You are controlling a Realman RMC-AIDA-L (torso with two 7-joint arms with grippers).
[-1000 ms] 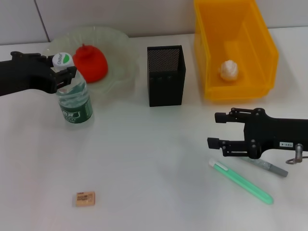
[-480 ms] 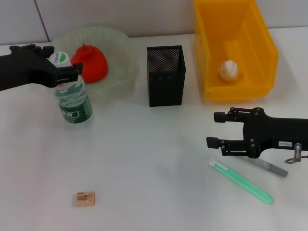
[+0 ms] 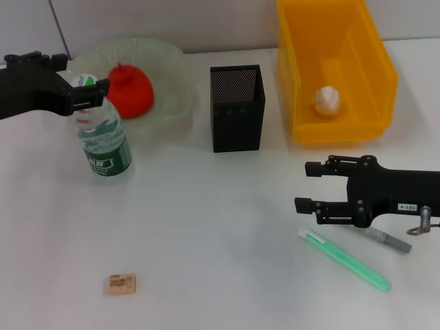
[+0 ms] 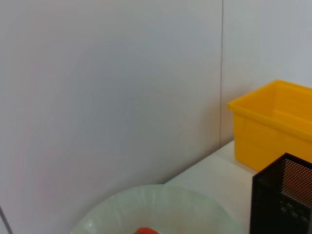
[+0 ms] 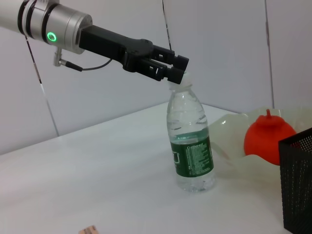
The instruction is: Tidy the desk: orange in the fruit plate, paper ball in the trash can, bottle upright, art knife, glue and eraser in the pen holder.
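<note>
Right wrist view alone shows left tool (image 5: 171, 71) above bottle (image 5: 190, 141) cap.

- Lab-style test bench: bare white tabletop (image 3: 220, 227), plain grey panelled wall (image 4: 122, 87).
- Staged desk props: black mesh pen holder (image 3: 237, 108), yellow plastic bin (image 3: 335, 69).

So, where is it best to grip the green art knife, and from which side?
Probably at mid-body, coming straight down from above. The art knife lies flat on the table, long and thin, running diagonally, so the jaws should close across its narrow width. The right gripper hovers just beside its white end, with a thin grey pen lying close by.
</note>
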